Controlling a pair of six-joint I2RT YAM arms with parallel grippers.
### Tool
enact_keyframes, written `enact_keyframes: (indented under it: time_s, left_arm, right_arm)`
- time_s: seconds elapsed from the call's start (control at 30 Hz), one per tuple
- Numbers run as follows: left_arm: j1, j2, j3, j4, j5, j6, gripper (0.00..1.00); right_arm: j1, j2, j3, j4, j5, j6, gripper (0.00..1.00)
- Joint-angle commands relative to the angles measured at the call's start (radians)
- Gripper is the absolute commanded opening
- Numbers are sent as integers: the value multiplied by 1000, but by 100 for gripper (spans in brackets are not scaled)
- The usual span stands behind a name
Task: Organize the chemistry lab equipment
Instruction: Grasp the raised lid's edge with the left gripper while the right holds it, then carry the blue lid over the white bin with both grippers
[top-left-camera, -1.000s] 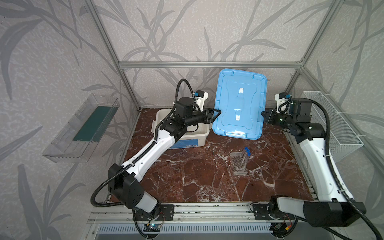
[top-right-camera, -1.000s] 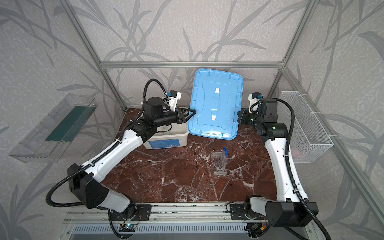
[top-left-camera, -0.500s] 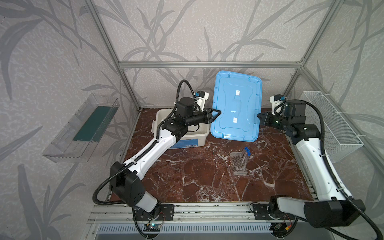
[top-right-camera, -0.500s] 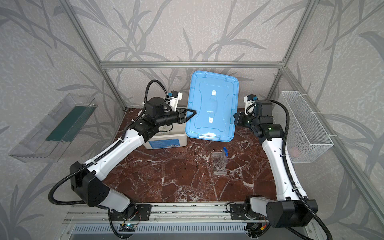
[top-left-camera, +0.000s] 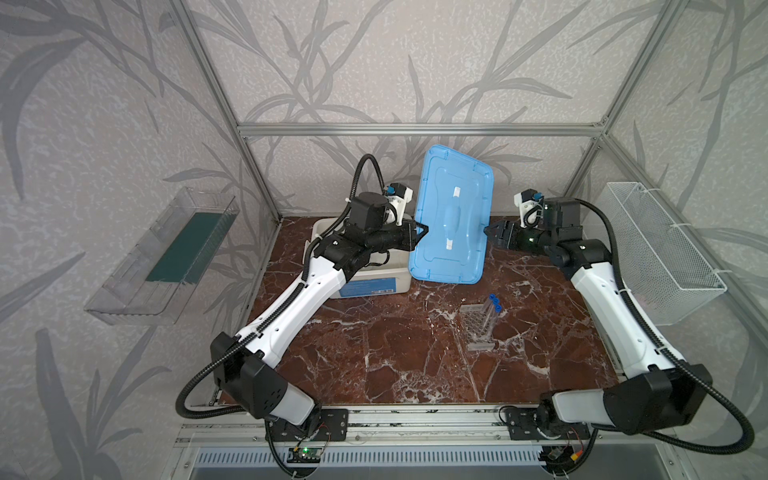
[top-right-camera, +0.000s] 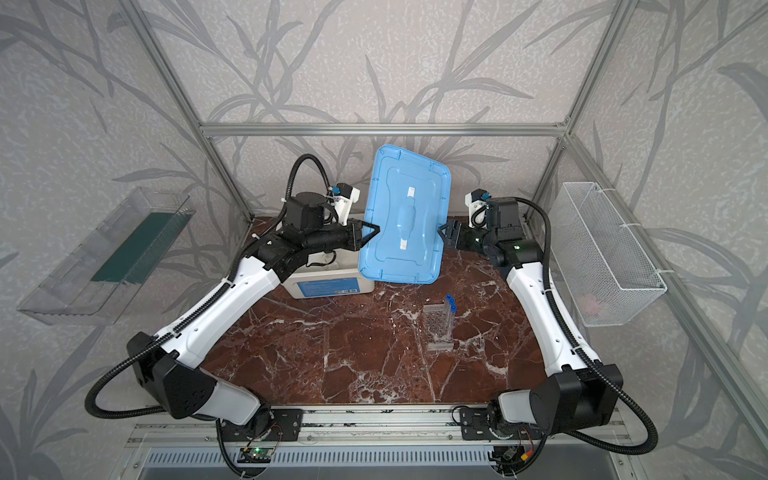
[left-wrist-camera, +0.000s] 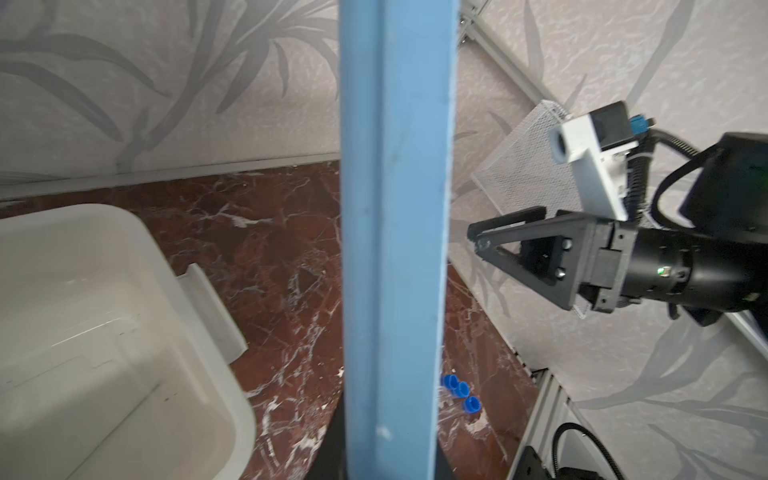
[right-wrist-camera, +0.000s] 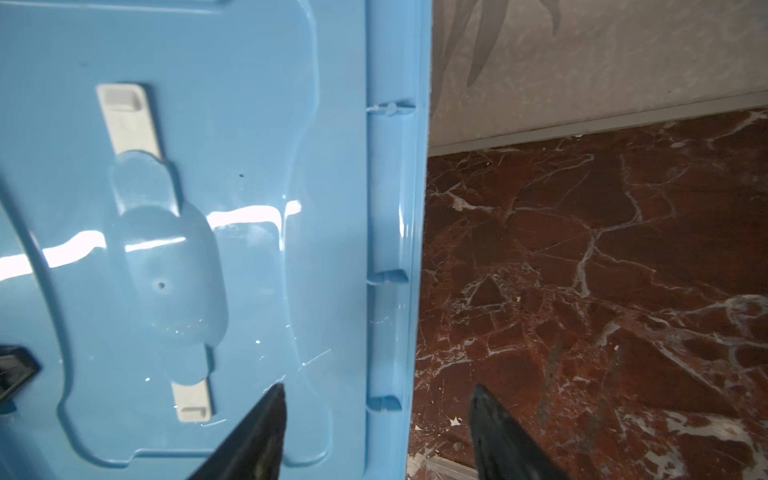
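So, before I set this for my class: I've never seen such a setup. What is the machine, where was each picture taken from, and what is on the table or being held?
It is two robot arms mounted at the front of a marble-patterned table, each ending in a two-fingered gripper. Both top views look down from above on the whole scene; the other two come from cameras on each arm's wrist. On the table stand an open white box and a clear rack holding blue-capped tubes. The left gripper is clamped on one edge of the blue lid, holding it up on edge. The right gripper is open at the opposite edge, gripping nothing.
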Motion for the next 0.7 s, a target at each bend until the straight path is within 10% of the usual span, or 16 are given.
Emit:
enact_keyframes:
  time_s: [0.0, 0.33, 0.67]
  left_arm:
    - [8, -81, 113, -184, -220, 187, 0]
    - [-8, -124, 209, -393, -796, 533, 0]
    - [-61, -142, 56, -379, -1080, 811, 0]
  right_arm:
    - [8, -4, 79, 49, -45, 63, 94]
    - [162, 160, 426, -59, -57, 130, 99]
    - [310, 520, 1013, -247, -50, 135, 99]
